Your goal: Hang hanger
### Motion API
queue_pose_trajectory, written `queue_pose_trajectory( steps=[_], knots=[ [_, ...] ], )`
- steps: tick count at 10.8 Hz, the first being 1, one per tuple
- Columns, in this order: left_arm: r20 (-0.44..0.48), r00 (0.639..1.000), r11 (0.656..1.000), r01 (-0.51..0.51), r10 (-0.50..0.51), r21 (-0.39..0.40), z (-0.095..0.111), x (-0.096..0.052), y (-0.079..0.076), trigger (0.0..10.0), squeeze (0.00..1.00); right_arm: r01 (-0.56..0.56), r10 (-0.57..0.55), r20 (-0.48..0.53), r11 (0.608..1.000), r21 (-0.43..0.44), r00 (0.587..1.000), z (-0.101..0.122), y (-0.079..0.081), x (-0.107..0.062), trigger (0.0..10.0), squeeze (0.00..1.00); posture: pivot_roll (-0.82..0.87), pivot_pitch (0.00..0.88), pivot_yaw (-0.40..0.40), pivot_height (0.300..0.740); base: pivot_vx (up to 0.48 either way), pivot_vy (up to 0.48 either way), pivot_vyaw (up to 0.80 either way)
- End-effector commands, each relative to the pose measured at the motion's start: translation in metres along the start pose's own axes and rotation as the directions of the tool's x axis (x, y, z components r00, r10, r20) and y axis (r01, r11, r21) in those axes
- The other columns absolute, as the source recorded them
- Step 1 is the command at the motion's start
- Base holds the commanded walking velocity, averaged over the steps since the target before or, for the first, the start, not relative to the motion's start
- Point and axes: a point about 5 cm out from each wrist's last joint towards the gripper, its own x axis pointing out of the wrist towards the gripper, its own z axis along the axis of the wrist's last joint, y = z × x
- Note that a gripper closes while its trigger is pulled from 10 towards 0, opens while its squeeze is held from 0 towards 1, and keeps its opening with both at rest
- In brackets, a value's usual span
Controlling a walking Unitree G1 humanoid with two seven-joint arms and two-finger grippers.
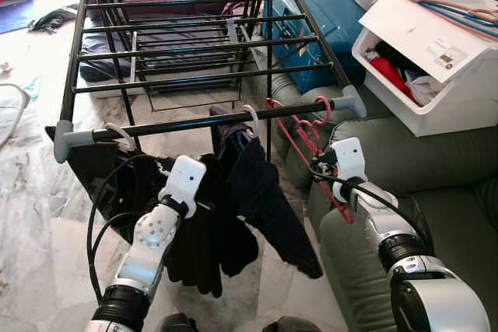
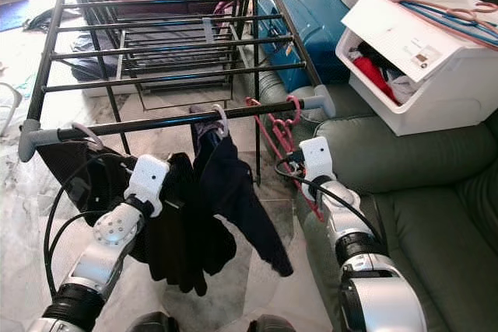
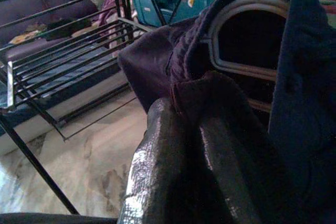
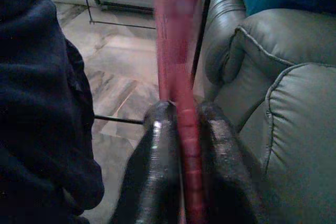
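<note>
- The right pincer (image 4: 181,129) is closed on a red hanger (image 1: 311,141); in the right wrist view the red bar runs between the two black fingers (image 4: 157,145).
- This red hanger has its hook over the front rail (image 1: 210,122) of the drying rack (image 1: 187,44), near the rail's right end, just beside the green sofa (image 1: 436,161).
- The left pincer (image 3: 184,124) is closed on dark cloth (image 3: 157,72) of a garment; the fold is pinched between its fingers (image 3: 152,166).
- This dark garment (image 1: 257,184) hangs on a pale hanger (image 1: 250,118) at the middle of the same rail, between the two arms.
- Another dark garment (image 1: 101,169) hangs on a pale hook (image 1: 120,136) near the rail's left end.
- A white bin (image 1: 436,75) with clothes stands on the sofa, to the right of the rack.
- Behind the rack's right side lies a blue suitcase (image 1: 319,29).
- The marble floor (image 1: 31,215) is under the rack.
</note>
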Motion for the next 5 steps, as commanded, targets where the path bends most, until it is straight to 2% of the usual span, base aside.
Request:
queue_pose_trajectory(
  steps=[1,5],
  knots=[
    [0.024,1.0,1.0,0.004,-0.004,0.018,0.0056,0.0016,0.0009,10.0,0.0,0.001,-0.001,0.01,1.0,-0.007,1.0,0.0047,-0.0012,0.0019,0.0,0.0,-0.07,0.0,-0.042,0.74,0.0,0.0,0.0],
    [0.024,1.0,1.0,0.004,-0.005,0.02,0.0058,0.0026,0.0004,10.0,0.0,0.003,-0.003,0.019,1.0,-0.005,1.0,0.0066,-0.0006,0.0029,0.0,0.0,-0.07,0.0,-0.044,0.74,0.0,0.0,0.0]
  ],
)
